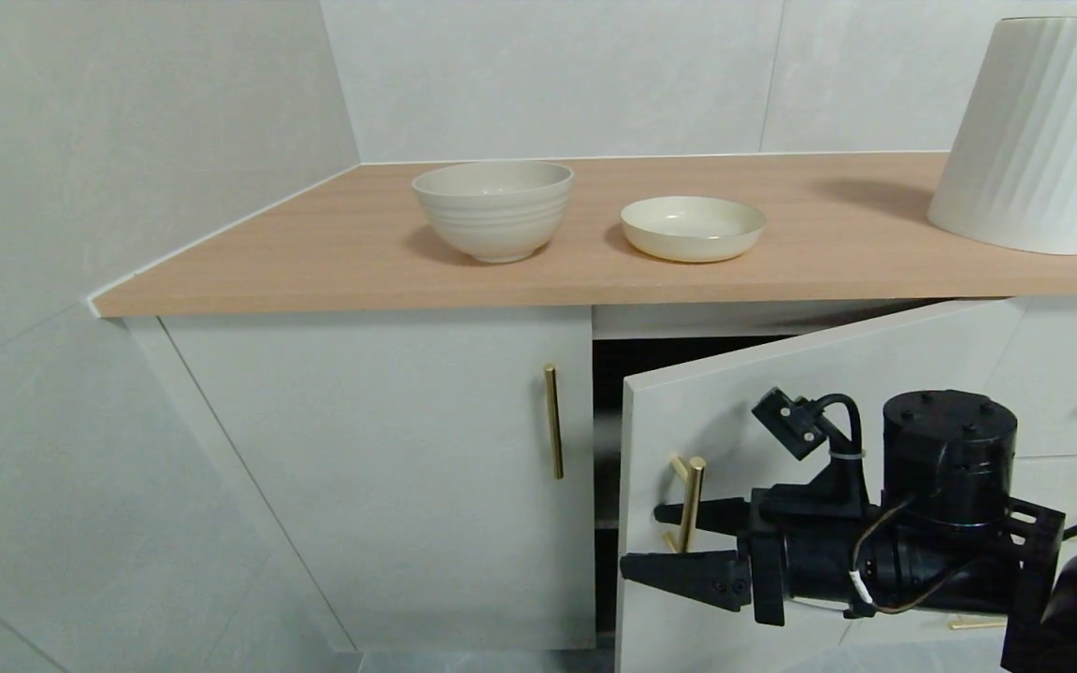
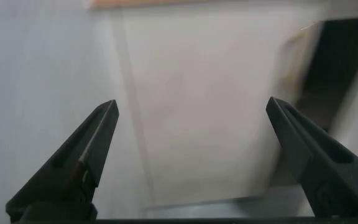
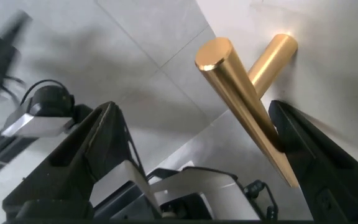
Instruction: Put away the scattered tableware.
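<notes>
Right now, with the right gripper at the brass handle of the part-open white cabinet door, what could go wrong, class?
The brass bar handle lies close to one finger of the open right gripper, not centred, so a closing grip might slip off. The white cabinet door is only part open; swinging it wider could strike the arm in front of it.

The right cabinet door [image 1: 782,439] stands ajar, swung toward the near side, leaving a narrow dark gap [image 1: 606,411] beside the shut left door [image 1: 380,467]. On the counter [image 1: 314,271], bare room lies between dish [image 1: 693,227] and white ribbed container [image 1: 1039,131].
</notes>
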